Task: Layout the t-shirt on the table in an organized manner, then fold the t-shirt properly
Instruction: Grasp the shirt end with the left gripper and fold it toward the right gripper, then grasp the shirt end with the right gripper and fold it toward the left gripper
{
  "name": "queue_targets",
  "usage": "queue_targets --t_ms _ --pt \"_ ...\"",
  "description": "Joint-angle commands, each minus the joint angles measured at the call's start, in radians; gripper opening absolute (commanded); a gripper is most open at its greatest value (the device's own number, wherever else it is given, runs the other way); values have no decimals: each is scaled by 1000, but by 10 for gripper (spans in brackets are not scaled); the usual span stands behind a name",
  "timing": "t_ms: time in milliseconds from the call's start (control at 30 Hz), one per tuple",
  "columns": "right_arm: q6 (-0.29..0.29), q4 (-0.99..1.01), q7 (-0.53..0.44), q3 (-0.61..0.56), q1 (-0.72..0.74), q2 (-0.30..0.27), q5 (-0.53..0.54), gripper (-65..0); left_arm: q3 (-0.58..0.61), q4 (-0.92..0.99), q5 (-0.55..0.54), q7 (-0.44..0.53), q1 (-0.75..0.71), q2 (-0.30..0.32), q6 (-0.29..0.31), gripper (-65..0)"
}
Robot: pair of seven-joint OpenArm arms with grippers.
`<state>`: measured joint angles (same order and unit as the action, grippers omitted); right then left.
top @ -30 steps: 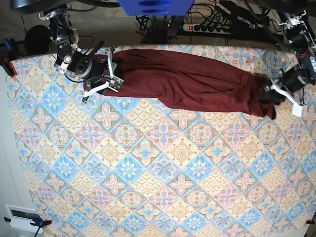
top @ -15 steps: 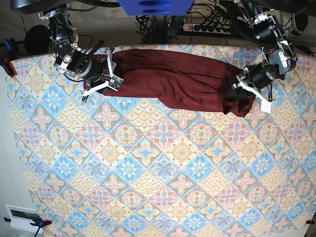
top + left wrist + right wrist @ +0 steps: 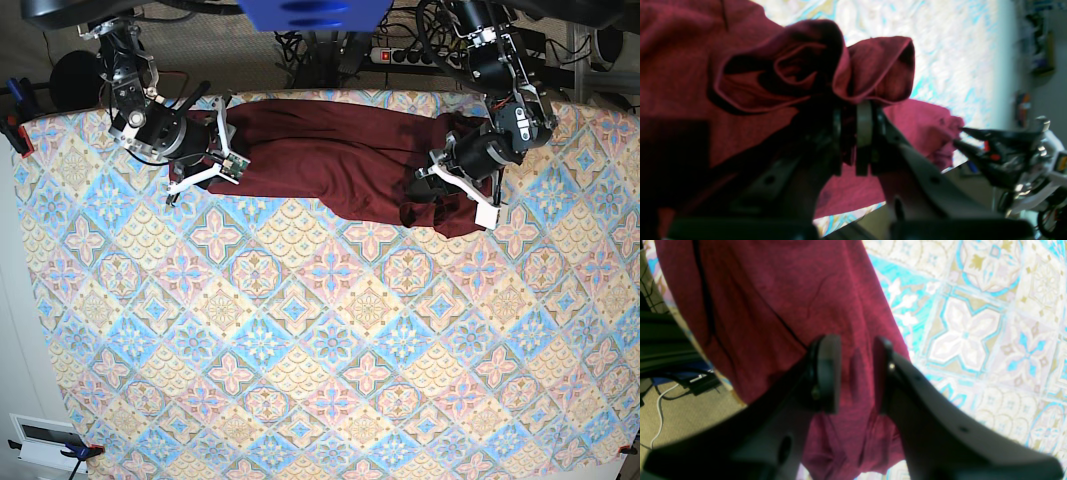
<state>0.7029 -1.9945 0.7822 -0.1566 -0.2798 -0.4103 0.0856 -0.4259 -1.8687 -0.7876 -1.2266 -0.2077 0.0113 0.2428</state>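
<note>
The dark maroon t-shirt (image 3: 330, 160) lies stretched along the far edge of the patterned table (image 3: 320, 350). My left gripper (image 3: 420, 195) is over the shirt's right part, shut on a bunched fold. In the left wrist view that fold (image 3: 806, 66) puffs up above the closed fingertips (image 3: 855, 133). My right gripper (image 3: 228, 145) rests at the shirt's left end. In the right wrist view its fingers (image 3: 828, 370) stand apart over the flat fabric (image 3: 773, 290), gripping nothing that I can see. The same gripper (image 3: 958, 135) shows at the shirt's far end in the left wrist view.
Behind the table's far edge are a power strip (image 3: 420, 55) and cables. A clamp (image 3: 15, 130) holds the cloth at the far left corner, beside a black round object (image 3: 70, 80). A white device (image 3: 40, 440) sits on the floor at the near left.
My left gripper has carried the shirt's right end leftward, from the table's right edge to over the shirt body. The garment is shorter and doubled there. The right arm has stayed put.
</note>
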Motion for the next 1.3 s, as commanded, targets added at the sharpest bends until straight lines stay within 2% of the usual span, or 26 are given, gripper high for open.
queue_targets --t_ms 0,133,300,367,467,667,767,900,967,1033,1167,1267 --pt "-5 -19 -17 7 6 -9 10 -492 8 -15 -26 14 9 2 3 -648" --pt "-5 -19 -17 7 6 -9 10 -492 77 -15 3 9 11 13 3 -636" --pt "-5 -19 -17 7 6 -9 10 -492 112 -22 3 6 1 13 8 -516" --pt "-5 -19 -17 7 7 -9 10 -492 120 -22 -36 -22 0 23 8 -467" --pt "-5 -19 -17 9 7 -11 10 -492 115 -24 -155 -40 0 80 8 -407" --pt "-5 -18 -14 44 6 -11 12 -490 -55 -21 -327 -48 -9 132 8 -387" --pt "-5 -15 -8 61 12 -11 12 -489 -144 -6 -332 -43 -9 152 8 -387" --pt "-5 -9 -5 193 9 -2 18 -489 -193 5 -332 -42 -16 183 8 -387" --pt "-5 2 35 268 7 11 70 -489 -218 7 -332 -42 -31 184 8 -387" --pt "-5 13 107 358 14 12 167 -481 -232 7 -332 -42 -34 184 8 -387" --pt "-5 56 250 521 14 12 408 -410 -232 7 -332 -42 -34 184 8 -387" --pt "-5 123 314 558 14 12 583 -367 -227 7 -332 -42 -31 183 8 -387"
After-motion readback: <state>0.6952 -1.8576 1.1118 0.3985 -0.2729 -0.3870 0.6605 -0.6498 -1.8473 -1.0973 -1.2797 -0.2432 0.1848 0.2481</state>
